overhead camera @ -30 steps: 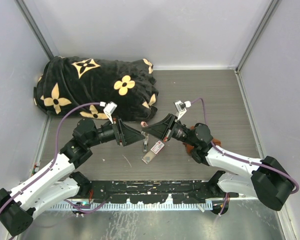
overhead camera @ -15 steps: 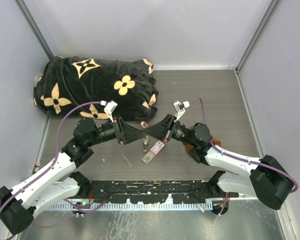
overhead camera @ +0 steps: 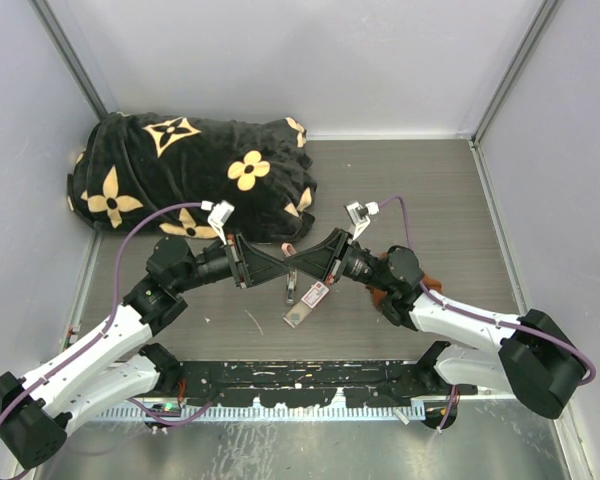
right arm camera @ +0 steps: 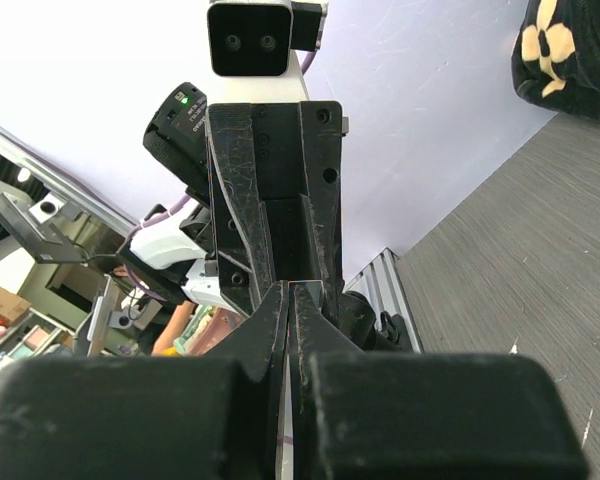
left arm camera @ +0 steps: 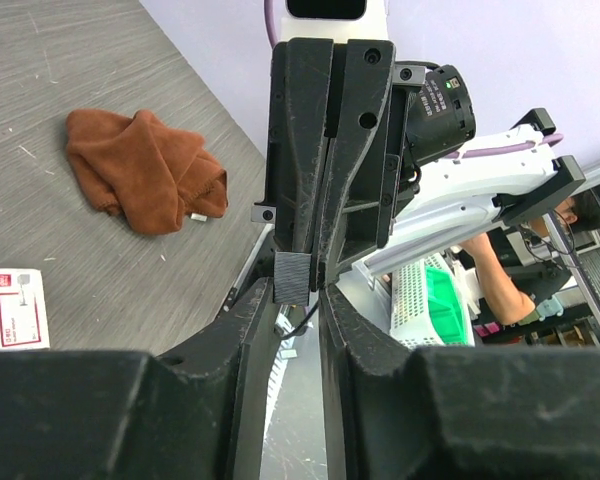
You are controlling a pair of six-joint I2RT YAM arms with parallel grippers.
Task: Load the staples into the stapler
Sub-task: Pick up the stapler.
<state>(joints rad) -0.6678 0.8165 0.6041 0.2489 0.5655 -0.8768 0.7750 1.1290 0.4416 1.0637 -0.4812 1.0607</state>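
And the left pincer point(left arm camera: 300, 305) closed in: within the last second its jaws narrowed from well spread to a slim gap around the tip of the right pincer point(right arm camera: 291, 295). That one stayed pressed together, nose to nose with it, so a handover looked likely, with a small grey strip of staples showing between the right pair. Only the overhead view showed what seemed the stapler point(overhead camera: 290, 248) peeping out just past the meeting tips, with the staples box point(overhead camera: 315, 293) lying just beneath them on the surface point(overhead camera: 430, 200); the overhead and left wrist views caught a brown cloth point(left arm camera: 145, 180) beyond.
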